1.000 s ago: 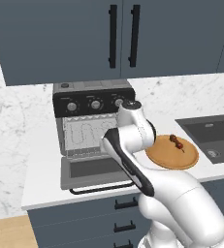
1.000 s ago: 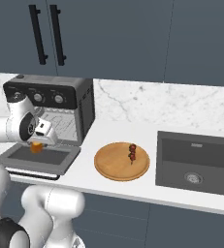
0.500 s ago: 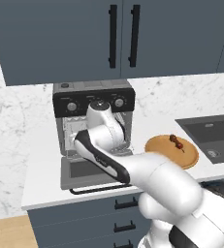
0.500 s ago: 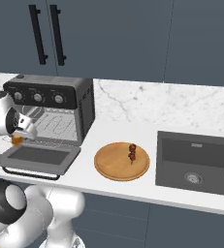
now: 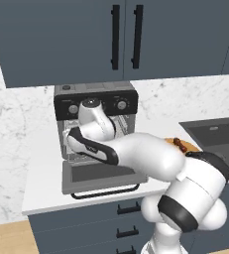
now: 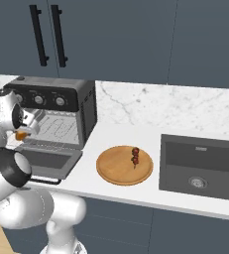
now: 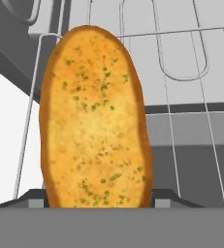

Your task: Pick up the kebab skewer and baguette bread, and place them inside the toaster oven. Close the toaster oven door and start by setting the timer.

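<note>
Arm has swung left off the plate [image 6: 124,166]; gripper [image 6: 23,130] clamps the baguette bread [image 7: 95,121] at the toaster oven [image 6: 56,111] mouth, over the door [image 6: 49,162]. Kebab skewer [image 6: 135,156] waits near plate's middle.

Tool [image 6: 23,130] holding baguette bread [image 6: 20,134] before open toaster oven [image 6: 61,116]

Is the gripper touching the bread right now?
Touching. In the hand view the bread stands between the two fingertips, its sides pressed against both, with the oven's wire rack behind it.
</note>
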Controlling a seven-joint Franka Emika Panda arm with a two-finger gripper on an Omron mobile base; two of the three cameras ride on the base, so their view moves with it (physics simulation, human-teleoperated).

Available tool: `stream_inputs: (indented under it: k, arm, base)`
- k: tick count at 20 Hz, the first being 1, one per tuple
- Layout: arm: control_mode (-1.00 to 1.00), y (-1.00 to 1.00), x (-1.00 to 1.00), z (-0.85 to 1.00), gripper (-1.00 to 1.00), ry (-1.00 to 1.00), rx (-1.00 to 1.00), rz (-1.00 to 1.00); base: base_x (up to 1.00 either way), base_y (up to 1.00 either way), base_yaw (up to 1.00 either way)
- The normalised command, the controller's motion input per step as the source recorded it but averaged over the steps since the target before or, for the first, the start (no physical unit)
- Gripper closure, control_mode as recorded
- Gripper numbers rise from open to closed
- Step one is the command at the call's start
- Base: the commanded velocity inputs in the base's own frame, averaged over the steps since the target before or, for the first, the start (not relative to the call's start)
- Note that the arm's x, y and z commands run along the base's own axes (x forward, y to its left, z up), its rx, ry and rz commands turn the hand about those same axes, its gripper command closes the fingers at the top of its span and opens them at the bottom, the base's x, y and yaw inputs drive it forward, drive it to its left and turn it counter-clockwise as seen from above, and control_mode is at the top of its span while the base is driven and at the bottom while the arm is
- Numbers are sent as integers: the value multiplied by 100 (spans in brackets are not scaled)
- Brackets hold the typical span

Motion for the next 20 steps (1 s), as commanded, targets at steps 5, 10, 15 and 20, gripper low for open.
stream_inputs:
  k: [5, 10, 15, 20]
  arm:
    - [-100, 0, 26, -28, 100, 0, 0, 0]
    - [-100, 0, 14, -27, 100, 0, 0, 0]
    - [-100, 1, 5, -17, 100, 0, 1, 0]
    - [-100, 0, -35, -29, -100, 0, 0, 0]
  base:
    - [0, 0, 0]
    - [0, 0, 0]
    - [0, 0, 0]
    - [0, 0, 0]
